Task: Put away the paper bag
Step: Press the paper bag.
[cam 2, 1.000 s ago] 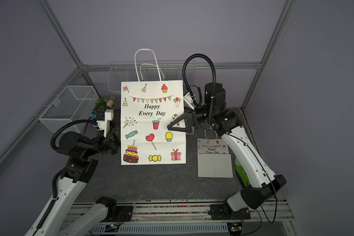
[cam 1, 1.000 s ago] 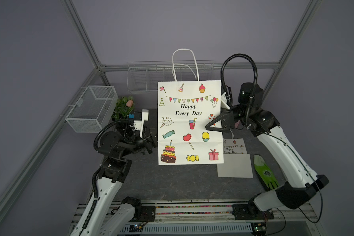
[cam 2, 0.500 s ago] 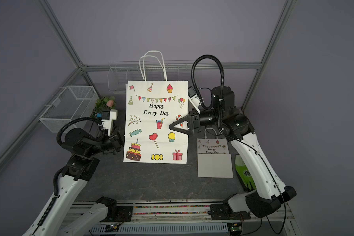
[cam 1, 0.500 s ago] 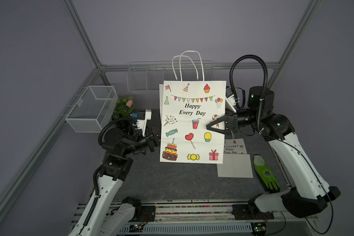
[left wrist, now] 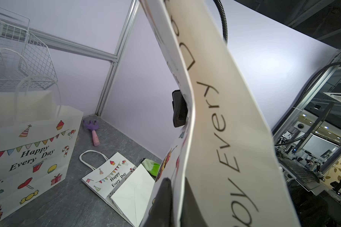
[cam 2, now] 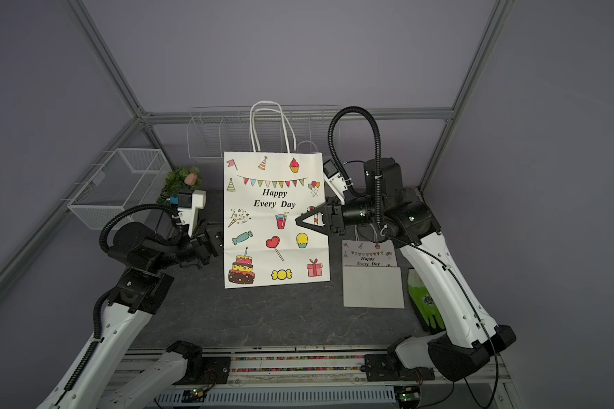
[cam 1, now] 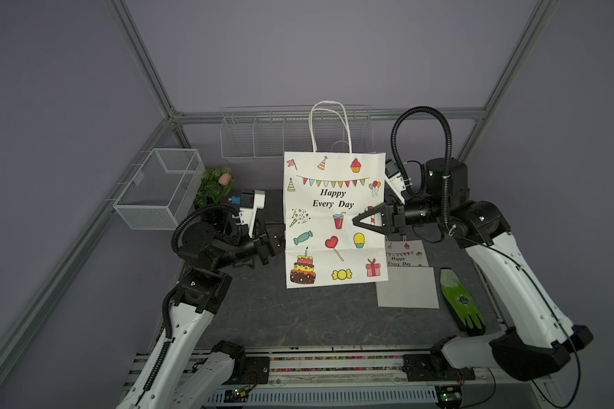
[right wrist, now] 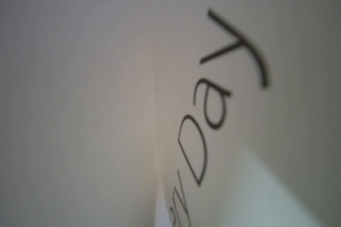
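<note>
A flat white paper bag [cam 1: 319, 226] printed "Happy Every Day" is held upright over the dark table, seen in both top views [cam 2: 263, 226]. My left gripper [cam 1: 284, 238] is shut on its left edge; in the left wrist view two dark fingers [left wrist: 165, 196] pinch the paper [left wrist: 224, 118]. My right gripper [cam 1: 355, 221] is at the bag's right edge, one finger across the printed face. Its other finger [left wrist: 178, 108] presses the back. The right wrist view shows only paper [right wrist: 106, 98], and the jaws are hidden.
A second large bag [left wrist: 28, 157] stands behind the held one. A small folded bag [cam 1: 404, 272] and a green glove [cam 1: 461, 301] lie at the right. A wire basket [cam 1: 156, 191] hangs at the left and a wire rack [cam 1: 256, 138] at the back. A plant [cam 1: 215, 184] and a purple toy [left wrist: 93, 131] are nearby.
The bag has shifted a little to the right and now hangs a little lower. The right gripper's jaws are closing on the bag's right edge. The left arm followed the bag.
</note>
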{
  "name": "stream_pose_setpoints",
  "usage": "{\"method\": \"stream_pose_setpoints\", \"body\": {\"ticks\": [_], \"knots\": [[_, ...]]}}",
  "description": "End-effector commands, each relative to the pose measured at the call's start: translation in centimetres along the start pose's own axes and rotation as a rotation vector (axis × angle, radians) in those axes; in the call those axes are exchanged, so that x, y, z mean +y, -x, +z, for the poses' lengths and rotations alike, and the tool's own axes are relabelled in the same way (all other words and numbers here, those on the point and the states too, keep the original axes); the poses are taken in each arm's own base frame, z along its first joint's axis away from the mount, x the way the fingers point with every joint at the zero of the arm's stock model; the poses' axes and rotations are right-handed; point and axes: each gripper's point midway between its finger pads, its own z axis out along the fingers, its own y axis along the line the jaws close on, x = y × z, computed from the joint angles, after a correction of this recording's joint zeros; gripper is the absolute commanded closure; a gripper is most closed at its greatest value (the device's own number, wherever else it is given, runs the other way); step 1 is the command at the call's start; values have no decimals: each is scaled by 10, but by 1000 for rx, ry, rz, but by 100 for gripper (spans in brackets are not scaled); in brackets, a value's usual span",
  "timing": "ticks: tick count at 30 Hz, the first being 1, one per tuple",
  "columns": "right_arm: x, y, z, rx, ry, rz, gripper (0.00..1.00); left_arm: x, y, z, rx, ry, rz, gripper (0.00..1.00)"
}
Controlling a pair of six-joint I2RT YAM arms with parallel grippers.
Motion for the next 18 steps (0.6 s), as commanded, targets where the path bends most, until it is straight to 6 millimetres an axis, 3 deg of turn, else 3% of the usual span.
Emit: {"method": "stream_pose_setpoints", "body": {"ticks": [1,5,9,13,14,18], "knots": [[4,-1,-3,-13,-22,-20,67,-14,6,0,2,-36,35,81],[7,3,-6,-35,-32,-37,76,-16,5,1,8,-45,32,69],[6,3,-6,-45,-36,-35,92,-19,7,1,4,-50,36,69],[7,2,-5,-45,-20,-30,93,-22,7,-1,3,-55,38,68],[8,2,-6,-47,-17,-33,93,-23,8,-1,3,-58,40,64],[18,3,-14,-56,-1,-58,93,-32,13,-6,-11,-45,60,23]]}}
